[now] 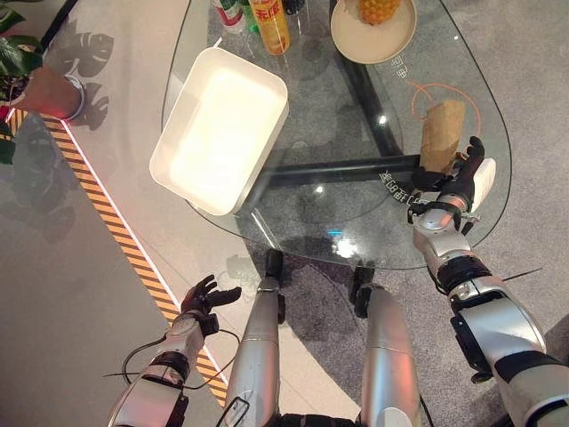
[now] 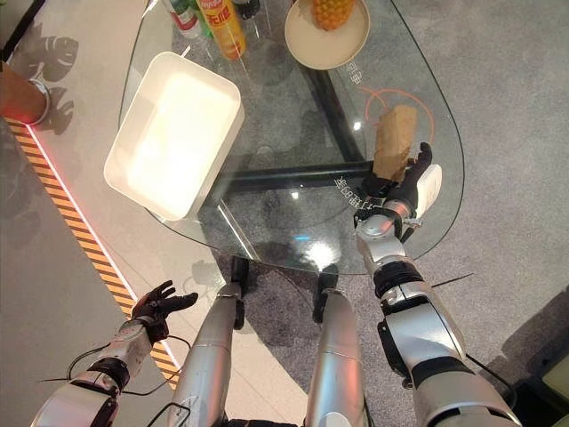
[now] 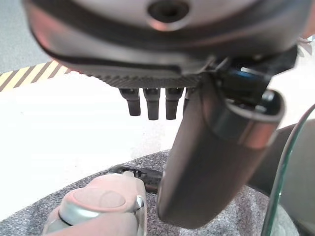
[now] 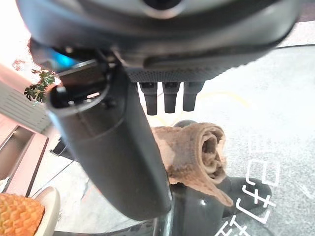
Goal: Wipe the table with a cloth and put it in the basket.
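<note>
The bottles and the pineapple on its plate are cut off by the top edge. The right robot hand covers the near end of the cloth. A pot is cut off at the left edge.

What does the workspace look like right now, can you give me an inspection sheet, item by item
Surface: glass table, dark frame beneath.
Job's things: tan cloth folded near the table's right edge; white basket on the left side.
Clutter: plate with a pineapple; bottles at the far edge.
Hands: right hand by the cloth, fingers straight; left hand open, low, off the table.
Cables: black one looping from the left forearm; thin wire at the right arm.
Surroundings: striped floor tape; potted plant at left.
</note>
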